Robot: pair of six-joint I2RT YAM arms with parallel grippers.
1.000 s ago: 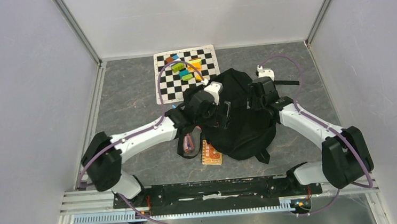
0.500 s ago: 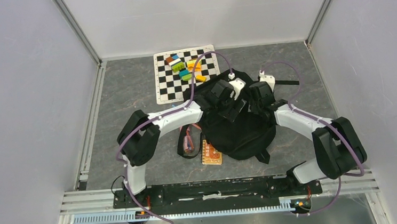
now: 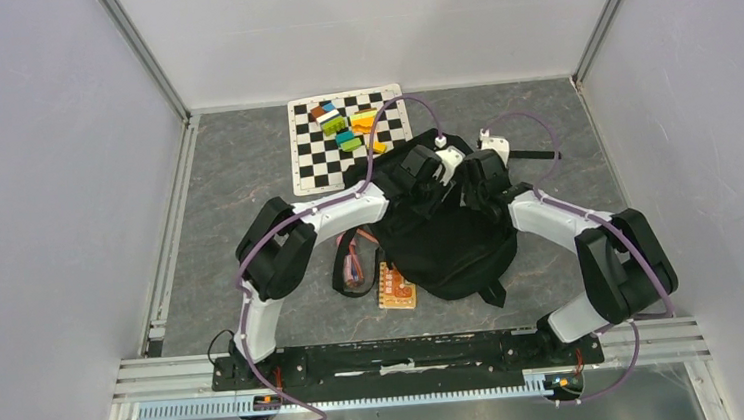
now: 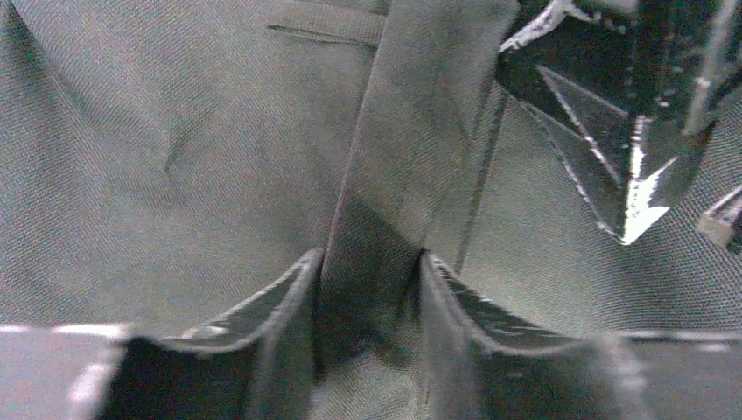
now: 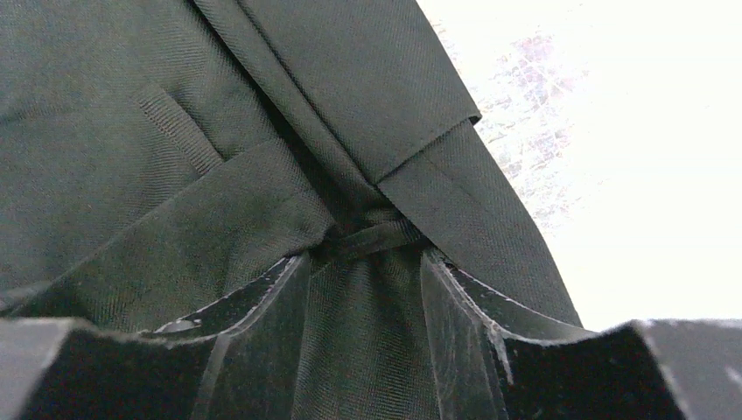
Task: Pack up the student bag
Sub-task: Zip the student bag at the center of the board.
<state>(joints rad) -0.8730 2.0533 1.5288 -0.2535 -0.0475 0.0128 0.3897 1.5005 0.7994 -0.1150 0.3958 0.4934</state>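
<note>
The student bag point(image 3: 451, 239), a soft black backpack, lies in the middle of the table. My two grippers sit side by side on its far part. The left gripper point(image 3: 432, 172) is closing on a raised fold of the bag's fabric point(image 4: 385, 157), which fills the gap between its fingers point(image 4: 289, 297). The right gripper point(image 3: 479, 174) is part open around a bunched piece of the bag's fabric point(image 5: 262, 210) by a seam, touching both fingers point(image 5: 455, 297). An orange notebook point(image 3: 395, 288) lies at the bag's near left edge.
A black-and-white checkered mat point(image 3: 314, 159) with several coloured blocks point(image 3: 346, 124) lies behind the bag on the left. A red-and-black strap loop point(image 3: 354, 268) rests left of the notebook. A black strap point(image 3: 541, 156) runs off the bag's far right. Walls close in both sides.
The left arm has swung right from the bag's left part to its far middle, and its jaws are closing on the fabric. The right gripper has lowered slightly.
</note>
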